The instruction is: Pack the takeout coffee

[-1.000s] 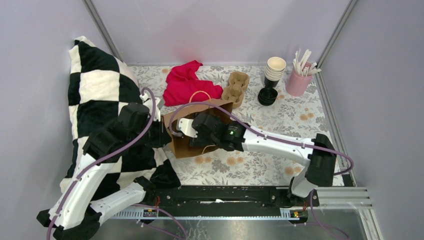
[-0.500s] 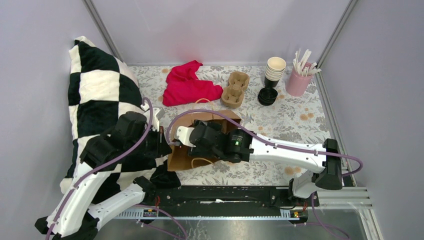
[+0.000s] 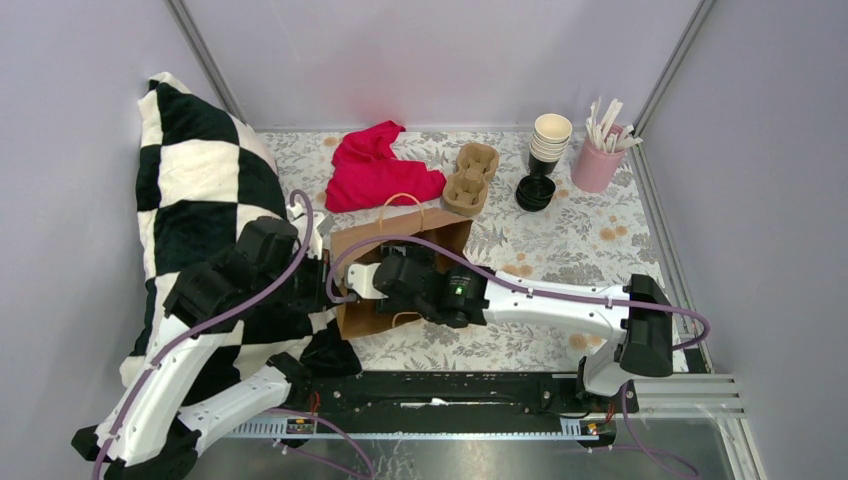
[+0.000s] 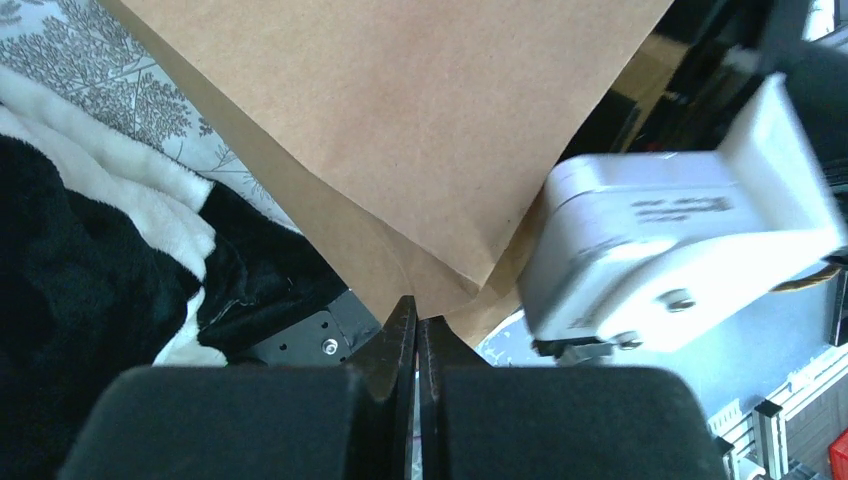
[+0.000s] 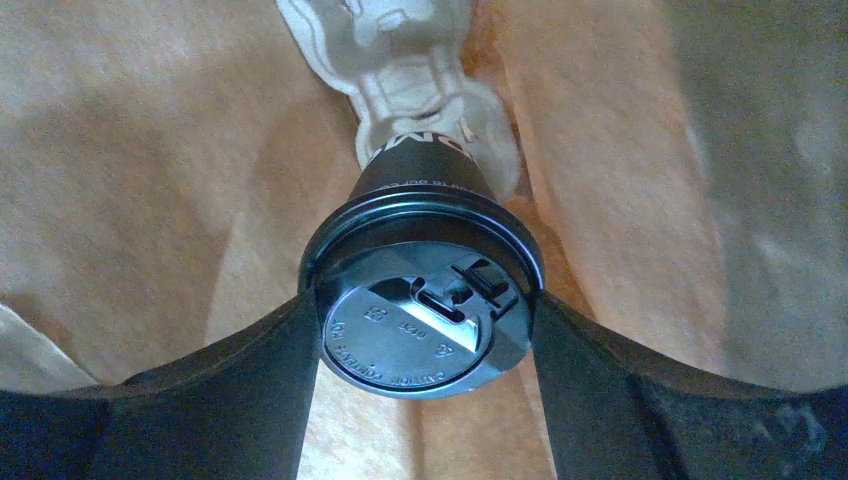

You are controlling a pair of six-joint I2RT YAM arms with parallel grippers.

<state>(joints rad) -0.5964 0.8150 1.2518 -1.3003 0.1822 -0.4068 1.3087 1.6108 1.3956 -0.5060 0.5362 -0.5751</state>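
One coffee cup [image 5: 420, 180] with one black lid [image 5: 400, 350] sits inside the one brown paper bag [image 3: 400, 232], its tan walls all around it. The right gripper [image 5: 422, 335] is spread wide around the lid, one finger against each side, holding the cup between them. The left gripper [image 4: 415, 318] is pressed together, pinching the bag's edge. Farther back on the table [image 3: 580, 230] are one red cloth [image 3: 375, 170], one cardboard cup carrier [image 3: 472, 178], one stack of paper cups [image 3: 550, 135] and one pink cup of sticks [image 3: 597, 165].
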